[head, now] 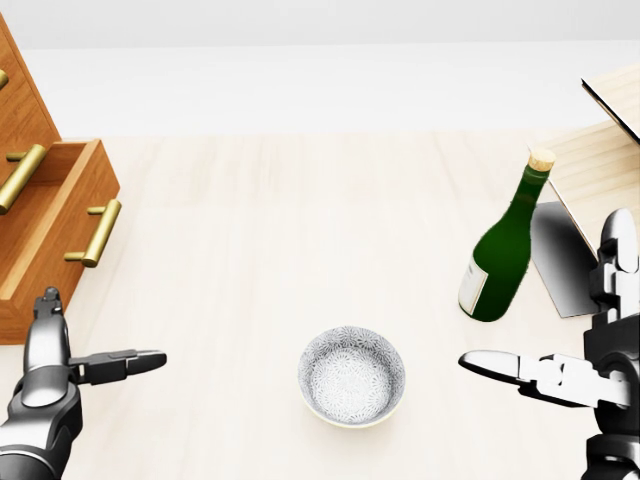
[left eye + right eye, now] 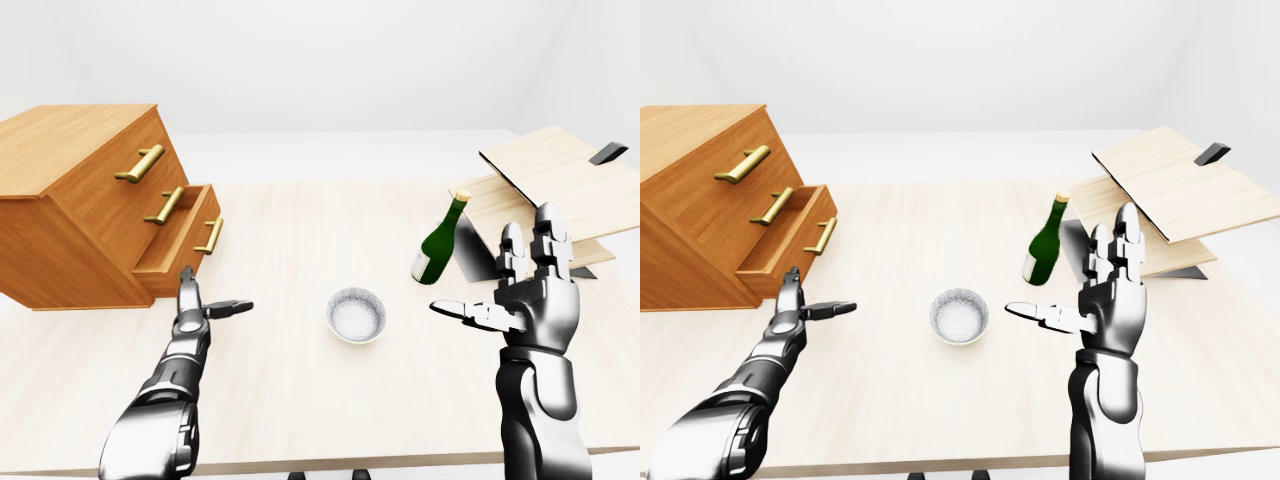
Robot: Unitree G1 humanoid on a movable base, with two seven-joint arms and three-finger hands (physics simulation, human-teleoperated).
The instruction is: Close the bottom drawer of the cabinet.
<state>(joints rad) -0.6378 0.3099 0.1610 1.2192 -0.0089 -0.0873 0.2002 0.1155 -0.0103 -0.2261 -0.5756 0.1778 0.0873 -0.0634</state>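
Note:
A wooden cabinet (image 2: 75,200) with brass handles stands at the left of the table. Its bottom drawer (image 2: 188,236) is pulled out; the two drawers above it are shut. My left hand (image 2: 198,305) is open, fingers spread, on the table just below the open drawer and touching it. My right hand (image 2: 520,290) is open and empty, raised upright at the right, beside a green bottle (image 2: 440,242).
A small patterned bowl (image 2: 356,314) sits mid-table between my hands. The green bottle stands upright right of it. Light wooden boards (image 2: 560,190) are stacked at the far right. The table (image 2: 300,230) has a near edge at the bottom of the views.

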